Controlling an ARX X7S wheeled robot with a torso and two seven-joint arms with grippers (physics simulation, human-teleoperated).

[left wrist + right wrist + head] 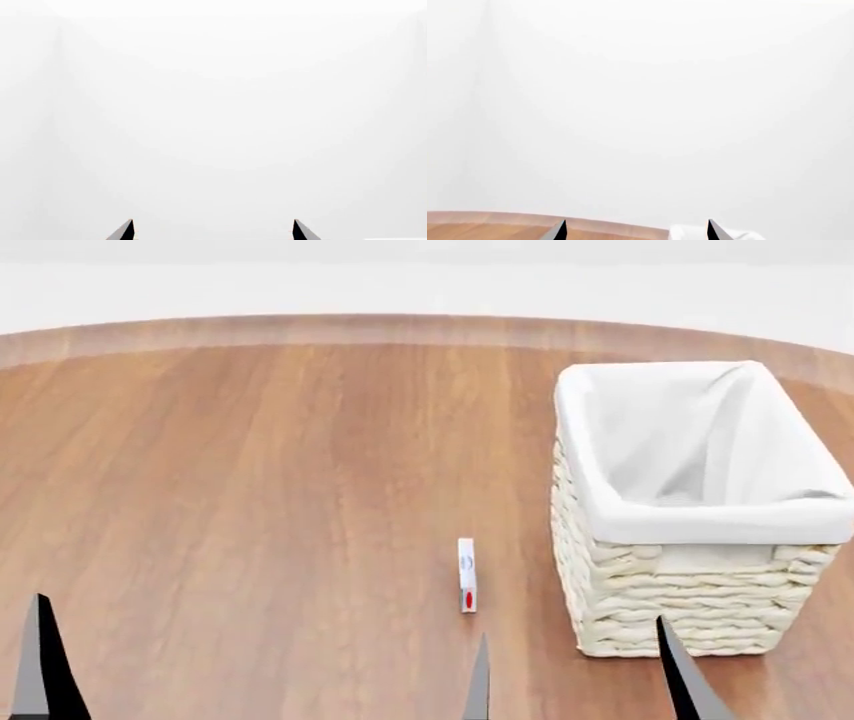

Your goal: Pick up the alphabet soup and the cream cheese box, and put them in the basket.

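Observation:
The cream cheese box [466, 575] stands on its thin edge on the wooden table, a little to the left of the basket [694, 585]. The basket is tall cream wicker with a white cloth liner, and nothing shows inside it. The alphabet soup is out of view. My right gripper [581, 685] is open and empty at the near edge, its fingertips in front of the box and the basket's front wall. My left gripper [213, 232] is open and empty too, facing a plain white wall. Only one of its fingers [40, 660] shows in the head view, far left.
The round wooden table [267, 490] stretches wide to the left and behind the box, and its far edge curves against a white wall. The right wrist view catches the table's edge [527, 222] and a bit of the basket's white liner [694, 234].

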